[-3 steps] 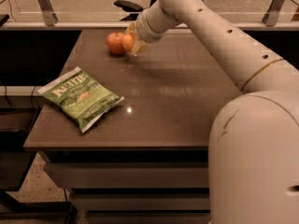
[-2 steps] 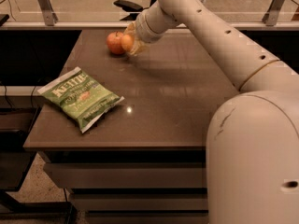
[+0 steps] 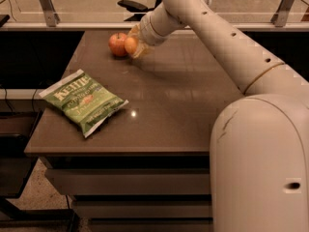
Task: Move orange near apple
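Surface: dark brown counter (image 3: 183,110) with a flat, glossy top and a light glint near the front edge. Plain drawer fronts (image 3: 130,180) sit below it, and there is speckled floor (image 3: 29,197) at lower left. Behind the far edge are glass panels on metal posts (image 3: 47,4). A black object (image 3: 133,5) lies just past that edge; can't tell what it is.

On top, left to right:
- Green crinkled chip bag with white lettering (image 3: 83,100). It lies flat by the left edge, nearer the front-left corner, well apart from the fruit.
- Round red-orange apple with a short dark stem (image 3: 117,44), near the far-left corner.
- Small smooth light-orange orange (image 3: 130,45), right against the apple's right side. Can't tell if they touch, or if the orange sits on the top.

Arm: the white arm (image 3: 227,37) rises from the big rounded base (image 3: 260,168) in the right foreground. It runs up and away to a joint above the far edge, then bends down-left. The gripper (image 3: 133,46) is at the far-left part of the counter, fingers opening around the orange.

Materials: smooth white arm shell with small round holes and a thin seam band. The base has a dark scuff. The fingers (image 3: 140,53) are pale yellowish and look translucent.
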### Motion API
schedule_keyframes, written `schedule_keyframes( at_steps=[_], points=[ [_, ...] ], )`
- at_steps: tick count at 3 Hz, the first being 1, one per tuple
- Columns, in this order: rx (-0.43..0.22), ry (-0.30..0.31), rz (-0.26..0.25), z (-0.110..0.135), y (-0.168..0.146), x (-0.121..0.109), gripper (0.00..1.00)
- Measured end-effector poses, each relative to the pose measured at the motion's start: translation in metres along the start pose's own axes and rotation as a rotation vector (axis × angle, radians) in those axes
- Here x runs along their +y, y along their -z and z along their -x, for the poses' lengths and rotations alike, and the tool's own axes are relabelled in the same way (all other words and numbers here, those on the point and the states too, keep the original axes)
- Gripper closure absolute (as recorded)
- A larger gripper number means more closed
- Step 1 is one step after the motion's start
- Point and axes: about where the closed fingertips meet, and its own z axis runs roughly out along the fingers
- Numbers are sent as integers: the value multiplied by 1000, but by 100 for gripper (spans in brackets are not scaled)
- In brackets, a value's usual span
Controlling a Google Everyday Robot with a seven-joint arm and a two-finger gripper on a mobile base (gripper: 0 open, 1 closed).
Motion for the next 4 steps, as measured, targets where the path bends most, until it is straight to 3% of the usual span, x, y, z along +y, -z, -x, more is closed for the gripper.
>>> schedule_keyframes(
  at_steps=[3, 4],
  points=[
    [-23, -40, 13, -13, -9, 7, 13],
    [-26, -44, 15, -12, -3, 2, 0]
  ],
)
